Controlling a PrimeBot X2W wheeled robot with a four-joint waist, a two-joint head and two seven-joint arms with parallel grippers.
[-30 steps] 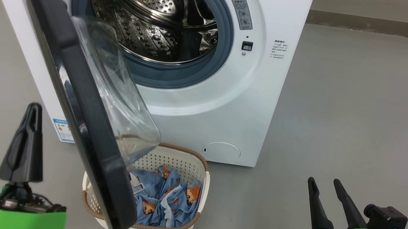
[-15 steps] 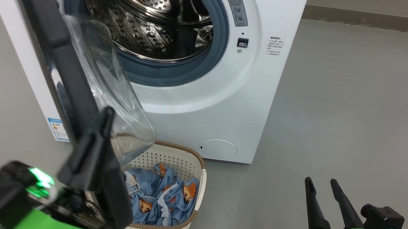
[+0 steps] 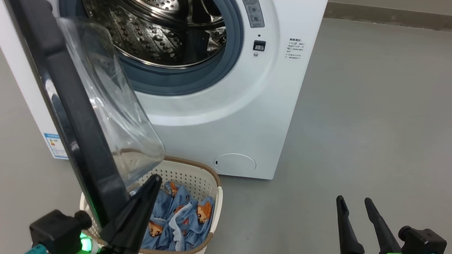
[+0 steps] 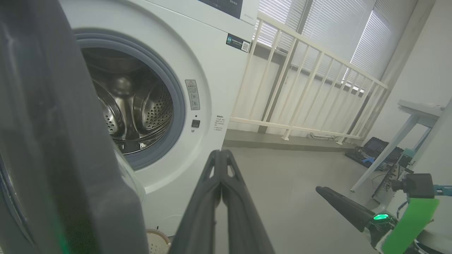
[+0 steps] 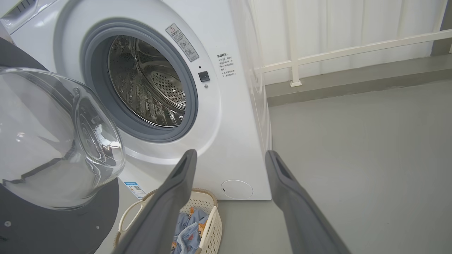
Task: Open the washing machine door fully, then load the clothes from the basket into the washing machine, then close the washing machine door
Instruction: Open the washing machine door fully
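The white washing machine (image 3: pixel 256 104) stands with its steel drum (image 3: pixel 153 13) exposed. Its black washing machine door (image 3: pixel 52 60) hangs partly open, edge-on to me, the clear glass bowl (image 3: pixel 109 96) bulging toward the drum. Below the door's free edge sits the cream basket (image 3: pixel 189 251), holding the light blue clothes (image 3: pixel 181 219). My left gripper (image 3: pixel 154 177) is shut and empty, fingers together (image 4: pixel 220 151), just right of the door's lower edge on its inner side, above the basket. My right gripper (image 3: pixel 354 201) is open and empty over the floor to the right, seen wide apart (image 5: pixel 230 152).
Bare grey floor (image 3: pixel 391 102) stretches right of the machine. A white railing (image 4: pixel 300 88) with blinds behind it runs along the back wall. A pale table (image 4: pixel 416 116) and an open black case stand far right.
My left gripper has swung from the outer, left side of the door across to its inner side over the basket. The camera drifted, shifting the scene left. The right gripper holds still.
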